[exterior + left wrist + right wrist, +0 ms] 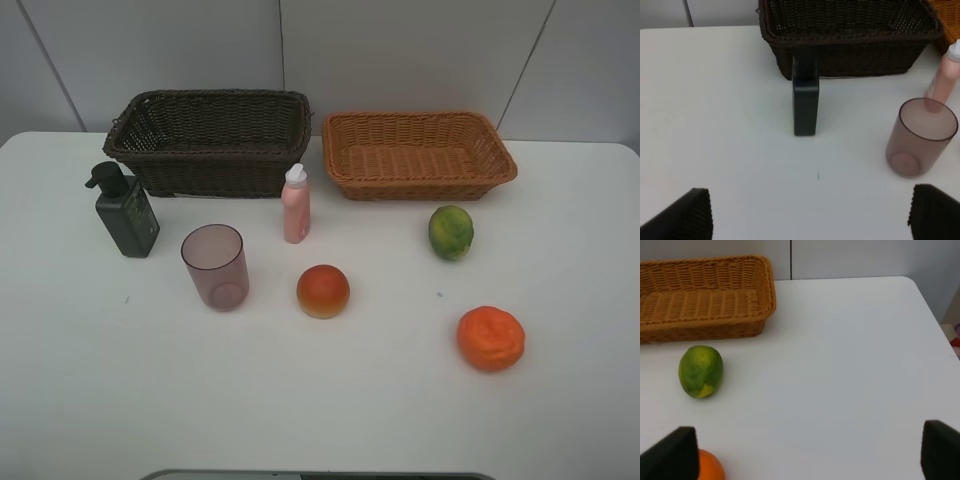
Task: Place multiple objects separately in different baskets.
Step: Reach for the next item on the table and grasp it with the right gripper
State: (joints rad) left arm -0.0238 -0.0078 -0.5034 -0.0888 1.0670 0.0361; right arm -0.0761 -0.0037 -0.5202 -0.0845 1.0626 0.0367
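White table (560, 420) carries everything, and the items lie spread apart from one another, which I judge leaves each claw room to come down on one piece at a time. The dark brown basket (210, 178) stands at the far left and the light orange-brown basket (420, 187) at the far right, side by side against the wall, out of the way of the picking area.

Three upright wares sit on the left half, nearer than the dark basket: the dark green pump bottle (127, 215) furthest left, the purplish cup (216, 267) nearer, and the pink bottle (296, 208) close to the gap between the baskets. The fruit lies toward the right: the wrinkled orange (491, 338) near right, the red-orange fruit (323, 291) about mid-table, and the green citrus (451, 232) just in front of the light basket. That split looks like it suits one arm per group.

Both baskets are empty, so no sorting is done yet. The cup stands mouth up with nothing inside.

The left gripper (810, 214) hangs wide and holds nothing; the right gripper (807, 455) likewise stands spread and bare.
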